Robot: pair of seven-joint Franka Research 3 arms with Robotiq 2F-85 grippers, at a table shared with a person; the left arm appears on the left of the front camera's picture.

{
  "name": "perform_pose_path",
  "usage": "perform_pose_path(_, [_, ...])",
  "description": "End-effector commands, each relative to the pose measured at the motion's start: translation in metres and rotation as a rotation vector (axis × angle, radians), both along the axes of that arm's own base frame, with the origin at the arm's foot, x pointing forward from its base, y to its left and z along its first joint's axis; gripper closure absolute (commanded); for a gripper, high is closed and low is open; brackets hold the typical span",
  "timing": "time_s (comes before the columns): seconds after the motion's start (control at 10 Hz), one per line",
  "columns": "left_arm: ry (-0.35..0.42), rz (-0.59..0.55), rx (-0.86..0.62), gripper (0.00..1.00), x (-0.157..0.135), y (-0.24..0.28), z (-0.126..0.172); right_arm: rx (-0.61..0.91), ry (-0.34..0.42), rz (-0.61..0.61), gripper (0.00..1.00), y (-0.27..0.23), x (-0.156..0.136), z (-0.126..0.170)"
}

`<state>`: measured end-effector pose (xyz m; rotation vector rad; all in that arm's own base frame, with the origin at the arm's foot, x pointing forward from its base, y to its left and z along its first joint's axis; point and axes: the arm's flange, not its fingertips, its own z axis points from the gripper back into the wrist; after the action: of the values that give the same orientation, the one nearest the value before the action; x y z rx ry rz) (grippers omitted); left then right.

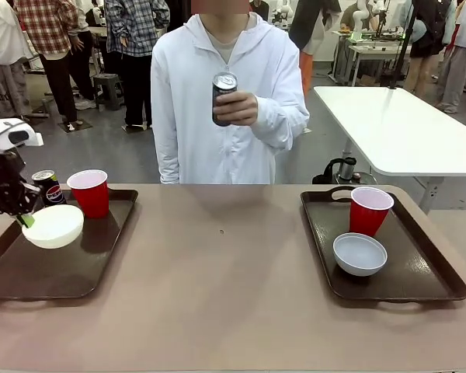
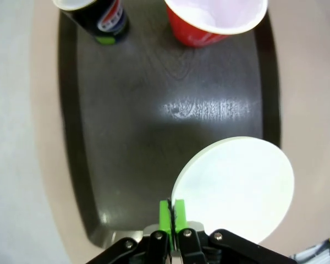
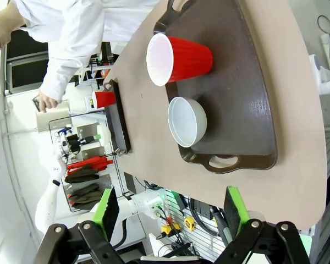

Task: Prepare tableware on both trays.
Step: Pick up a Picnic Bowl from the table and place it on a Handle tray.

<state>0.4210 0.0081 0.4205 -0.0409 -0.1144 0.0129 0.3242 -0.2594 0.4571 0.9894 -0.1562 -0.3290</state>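
- Where the left arm comes in at the table's left side, the left end effector pinches the rim of a white bowl, green pads pressed together on it; the bowl is tilted and held above the left tray.
- Left wrist view: pads closed on the bowl's edge, with the tray floor below.
- Left tray, far end: red cup upright, white inside; dark soda can just beside it on the cup's left.
- Right tray: red cup upright at the far end; second white bowl just in front of it, both resting on the tray floor.
- Right end effector: fingers spread wide, nothing between them, held well above the table and looking down on the right tray, its cup and bowl.
- Person in a white hooded top at the table's far side: one hand holds a second dark soda can upright at chest height.
- Table: tan top, the two trays well apart at either end.
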Motion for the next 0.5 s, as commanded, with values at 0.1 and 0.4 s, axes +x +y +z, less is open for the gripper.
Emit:
perform_pose_path(0.1, [0.014,-0.002,0.032,1.00,0.010,-0.010,-0.040,-0.011,0.011,0.009,0.00,-0.001,-0.003,0.001])
perform_pose_path(0.4, [0.033,0.003,0.026,0.67,0.014,-0.013,-0.055,-0.011,0.011,0.009,0.00,-0.001,-0.003,0.001])
